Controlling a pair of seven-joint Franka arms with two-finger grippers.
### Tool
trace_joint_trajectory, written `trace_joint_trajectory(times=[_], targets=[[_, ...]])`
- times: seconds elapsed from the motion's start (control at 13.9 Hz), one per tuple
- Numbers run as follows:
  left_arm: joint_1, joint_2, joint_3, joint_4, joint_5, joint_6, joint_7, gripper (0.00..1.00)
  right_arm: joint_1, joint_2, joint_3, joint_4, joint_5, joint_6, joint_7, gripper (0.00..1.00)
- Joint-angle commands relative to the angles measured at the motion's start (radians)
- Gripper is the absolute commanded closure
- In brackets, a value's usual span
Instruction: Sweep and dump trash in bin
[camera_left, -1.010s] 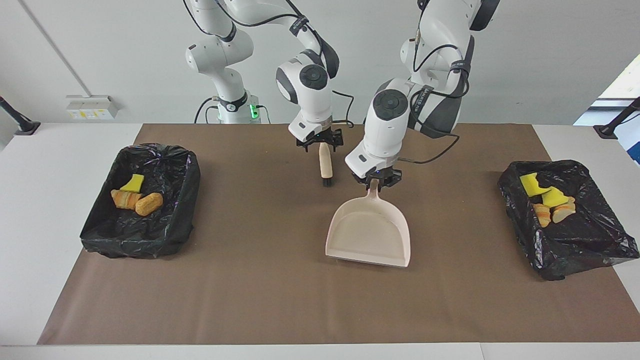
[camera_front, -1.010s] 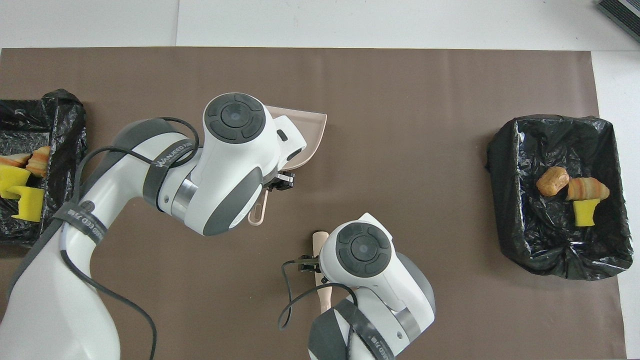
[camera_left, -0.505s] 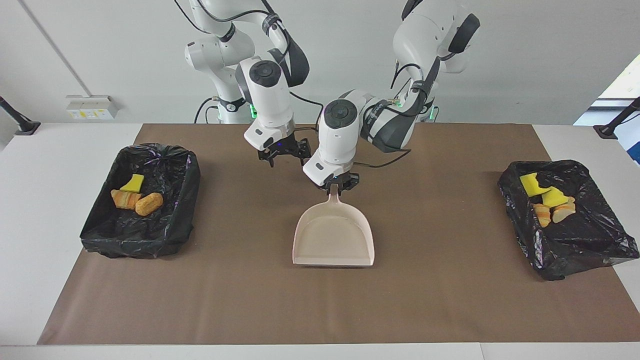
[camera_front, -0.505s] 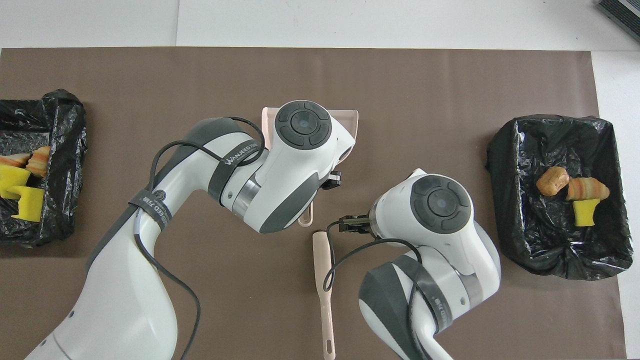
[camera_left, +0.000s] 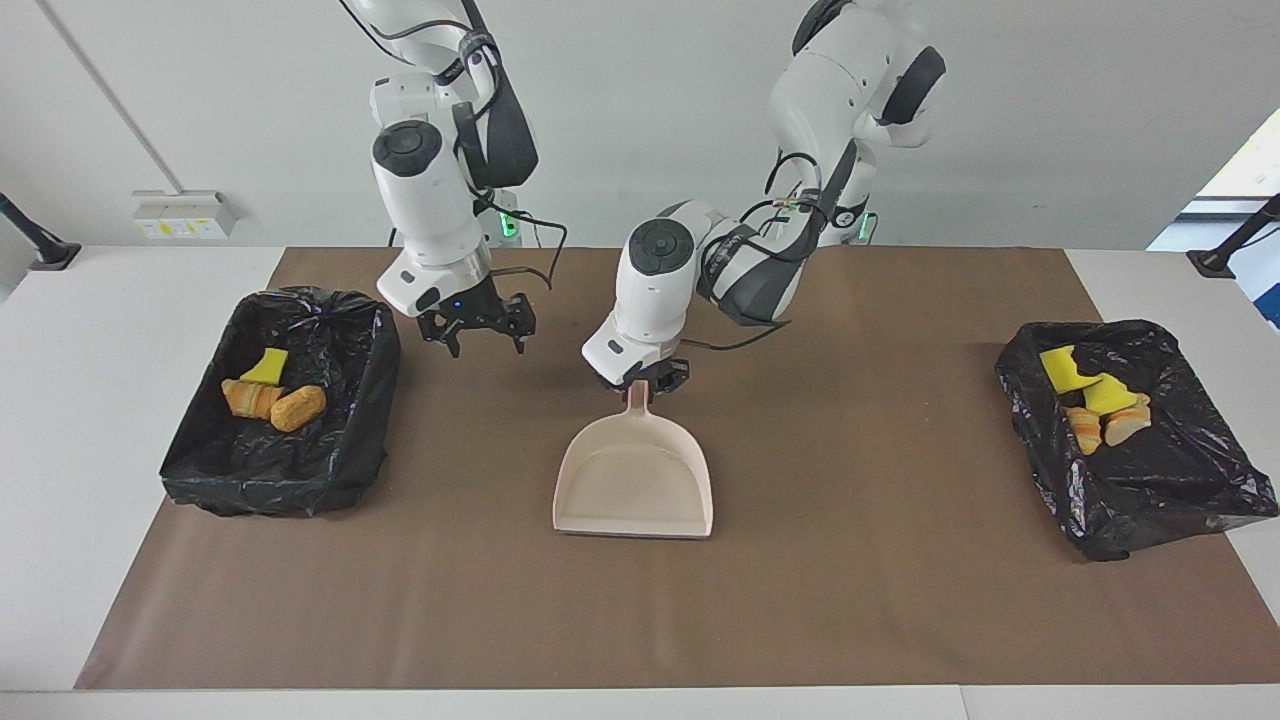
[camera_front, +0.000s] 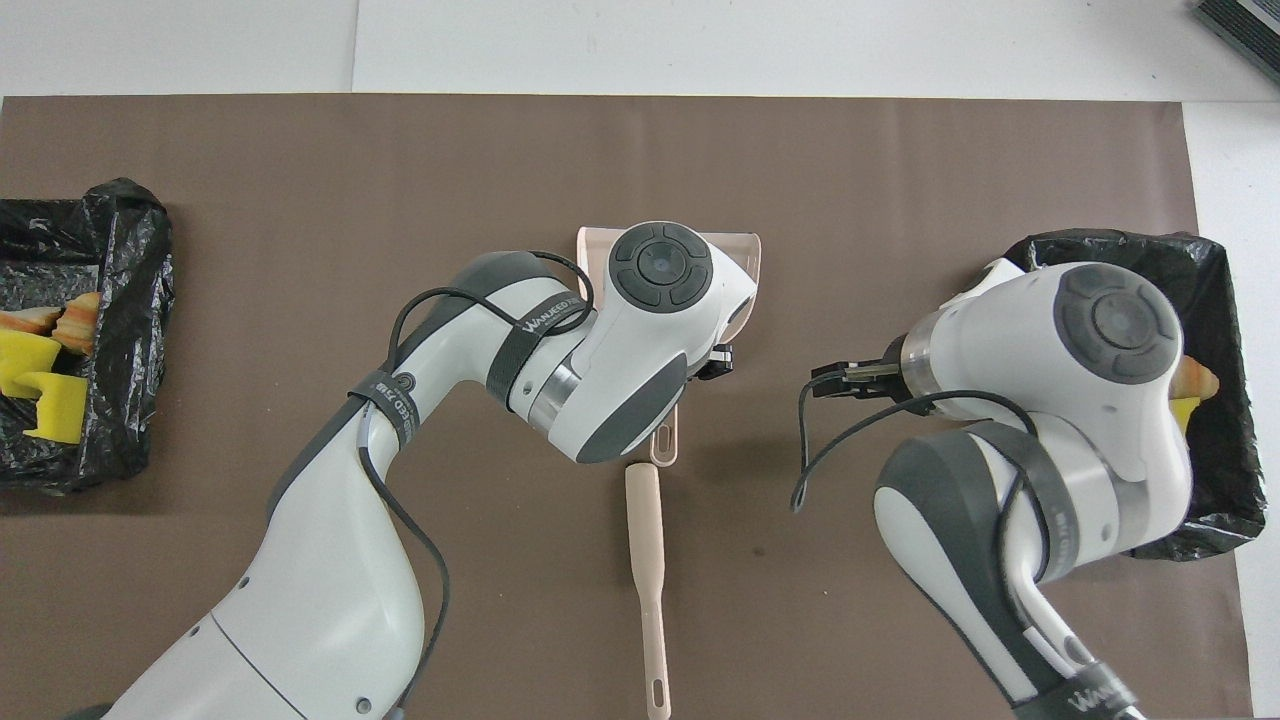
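Two bins, at the nine o'clock bin (camera_left: 270, 480) and three o'clock bin (camera_left: 1150, 500) of the facing view, hold three and four trash scraps (camera_left: 272, 397), so the sweeping seems done. The dustpan (camera_left: 635, 480) is rested flat at centre. Its handle is met by the left gripper (camera_left: 636, 385), but a grip cannot be told. The right gripper (camera_left: 478, 335) is hung open and empty over the mat beside the nine o'clock bin. The brush (camera_front: 645, 520) is left at the dustpan's six o'clock, seen overhead.

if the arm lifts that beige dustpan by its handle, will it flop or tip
The dustpan looks like rigid moulded plastic, so it probably won't flop. Its wide empty pan hangs off a thin handle, so it may tilt mouth-down. Likely light.
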Motion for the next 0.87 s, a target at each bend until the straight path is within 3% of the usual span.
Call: trace_joint_trajectory(times=[0.0,0.14,0.36,0.58,0.79], targets=[[0.018,-0.040,0.013,0.002,-0.011,-0.044,-0.005,0.00,-0.054,-0.006,0.015,0.064,-0.067,-0.065,-0.046,0.00],[0.071,-0.158,0.013,-0.062,-0.009,-0.112,0.011,0.00,-0.065,-0.007,0.015,0.152,-0.099,-0.155,-0.046,0.00],[0.197,-0.364,0.013,-0.238,-0.009,-0.126,0.141,0.00,-0.066,-0.007,-0.010,0.275,-0.101,-0.312,-0.046,0.00],[0.321,-0.632,0.011,-0.464,-0.011,-0.142,0.290,0.00,-0.068,-0.009,-0.013,0.413,-0.103,-0.484,-0.043,0.00],[0.386,-0.738,0.019,-0.471,-0.021,-0.280,0.331,0.00,-0.066,-0.012,-0.039,0.498,-0.090,-0.591,-0.038,0.00]])
